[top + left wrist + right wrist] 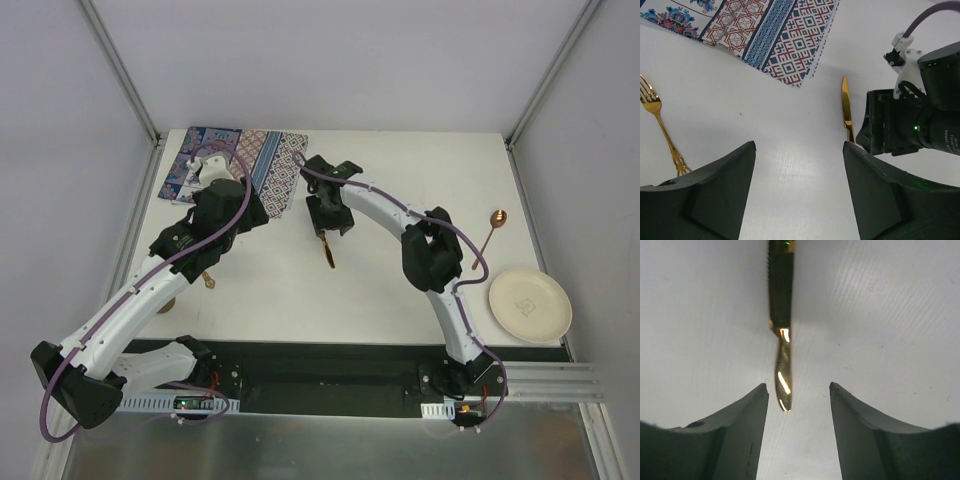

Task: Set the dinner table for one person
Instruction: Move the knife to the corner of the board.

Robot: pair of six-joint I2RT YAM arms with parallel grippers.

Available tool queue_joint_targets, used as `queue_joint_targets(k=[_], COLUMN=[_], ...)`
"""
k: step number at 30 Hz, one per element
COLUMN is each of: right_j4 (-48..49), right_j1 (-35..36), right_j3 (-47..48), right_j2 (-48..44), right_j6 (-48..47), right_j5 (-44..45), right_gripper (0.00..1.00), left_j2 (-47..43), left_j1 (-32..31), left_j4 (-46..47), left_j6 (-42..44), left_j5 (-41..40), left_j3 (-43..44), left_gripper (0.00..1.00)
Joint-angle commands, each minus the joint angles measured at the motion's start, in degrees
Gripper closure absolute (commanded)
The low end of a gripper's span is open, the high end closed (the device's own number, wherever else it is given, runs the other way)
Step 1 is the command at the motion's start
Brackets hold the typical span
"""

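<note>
text: none legible | lens barrel (936, 131) print (too small to read)

This is a robotics lab test cell rather than a home. A bare white bench (380, 290) is framed by aluminium rails (122, 75) and closed in by blank pale panels (330, 60). A left robot arm (120, 305) and a right robot arm (450, 310) are bolted to a black base plate (330, 375), trailing a purple cable (43, 412).

Knife (781, 322) glossy gold metal; placemat (775, 40) printed cloth; dinner table (300, 290) matt white.
</note>
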Motion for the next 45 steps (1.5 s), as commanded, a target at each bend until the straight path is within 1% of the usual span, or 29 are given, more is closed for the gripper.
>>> queue_joint_targets(k=[1,4,11,20,33,37,38,39,40,42,43,45], right_j4=[-2.9,-2.3,1.6,1.7,6.2,6.7,6.9,6.8,6.8,6.7,6.6,6.2], right_j1=[1.9,2.3,2.4,2.1,0.1,-1.2,-1.4,-1.5,-1.7,-1.8,-1.8,-1.9], right_j3=[6.2,6.6,2.3,3.9,-3.3,-4.3,-4.3,-4.3,-4.2,-3.8,-3.6,-3.2], right_j2=[2.1,3.4,3.1,4.8,3.4,3.5,3.6,3.7,3.9,4.4,4.7,5.3], right_j6=[1.5,2.2,3.2,3.0,4.0,4.3,4.3,4.4,4.4,4.7,4.8,4.6], right_j5=[-1.8,-2.7,-5.0,-5.6,-6.3,-6.3,-8.1,-8.1,-8.3,-8.3,-8.0,-7.8], right_gripper=[0.44,0.45,0.44,0.44,0.46,0.50,0.51,0.52,0.56,0.61,0.66,0.67], left_j2=[0.1,0.0,-1.1,-1.6,-2.5,-2.2,-2.1,-1.9,-1.9,-1.5,-1.5,-1.3], left_j1=[0.6,0.6,0.6,0.6,0.6,0.6,0.6,0.6,0.6,0.6,0.6,0.6], left_j4=[1.7,1.7,1.6,1.6,1.6,1.6,1.6,1.6,1.6,1.6,1.6,1.7], left_j6=[1.4,1.5,2.1,2.5,2.8,3.1,3.1,3.2,3.3,3.6,3.8,4.2], left_j5=[0.6,0.6,0.2,-0.6,0.3,0.3,0.3,0.3,0.3,0.1,0.1,0.1], left_j3=[-0.7,-0.7,-0.7,-1.0,-1.5,-1.5,-1.5,-1.3,-1.2,-1.1,-1.1,-1.1], left_gripper=[0.30,0.30,0.30,0.29,0.29,0.28,0.27,0.27,0.27,0.27,0.26,0.26])
